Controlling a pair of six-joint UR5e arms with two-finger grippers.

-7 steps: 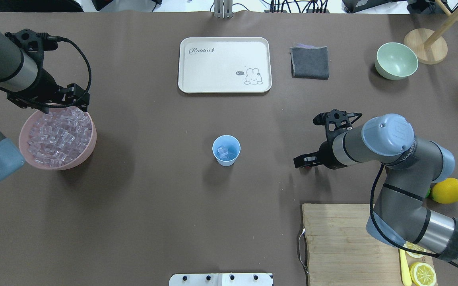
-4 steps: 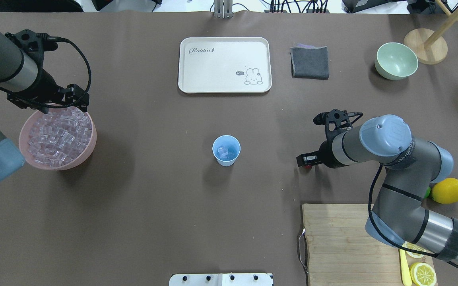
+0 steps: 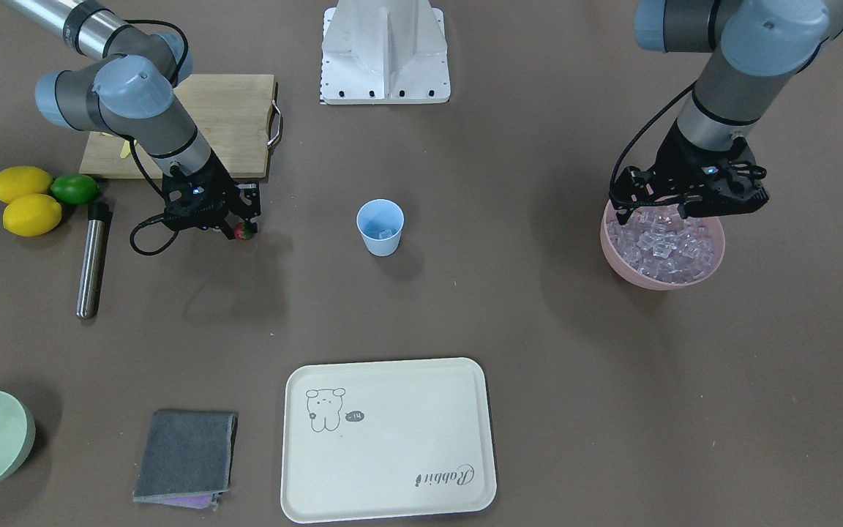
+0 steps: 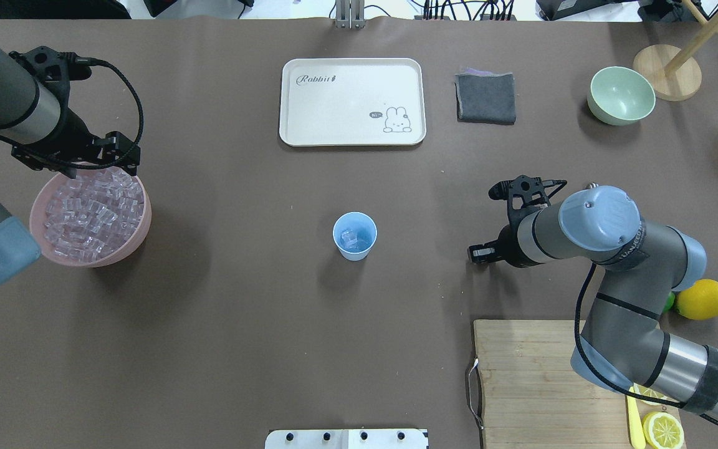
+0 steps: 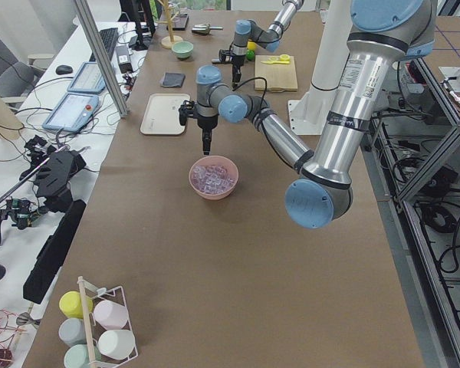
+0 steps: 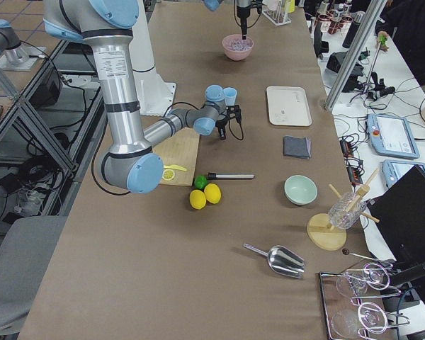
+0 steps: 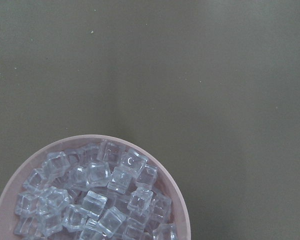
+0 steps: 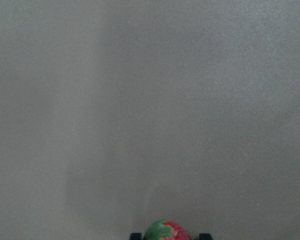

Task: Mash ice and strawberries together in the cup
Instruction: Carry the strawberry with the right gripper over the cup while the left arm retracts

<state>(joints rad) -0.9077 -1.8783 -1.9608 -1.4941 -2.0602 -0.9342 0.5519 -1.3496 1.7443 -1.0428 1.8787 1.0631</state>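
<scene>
The light blue cup (image 4: 354,236) stands mid-table with a few ice cubes (image 4: 349,237) inside; it also shows in the front view (image 3: 380,225). More ice (image 4: 94,209) fills the pink bowl (image 4: 142,231) at the left. My left gripper (image 4: 81,163) hangs over the bowl's far rim, open and empty; its wrist view shows the ice (image 7: 100,200) and no fingers. My right gripper (image 3: 240,227) is low at the table, right of the cup. It is closing on the small red strawberry (image 3: 244,232), which sits between the fingertips (image 8: 135,235) in the wrist view (image 8: 166,231).
A cream tray (image 4: 353,103), grey cloth (image 4: 485,98) and pale green bowl (image 4: 621,95) lie along the far side. A cutting board (image 4: 521,380) with lemon slices (image 4: 663,429) is near my right arm. Lemons (image 3: 23,197), a lime (image 3: 75,189) and a metal rod (image 3: 92,260) lie beyond it.
My right gripper has shifted slightly right and settled over the strawberry, which no longer shows in the overhead view. The left arm has barely moved.
</scene>
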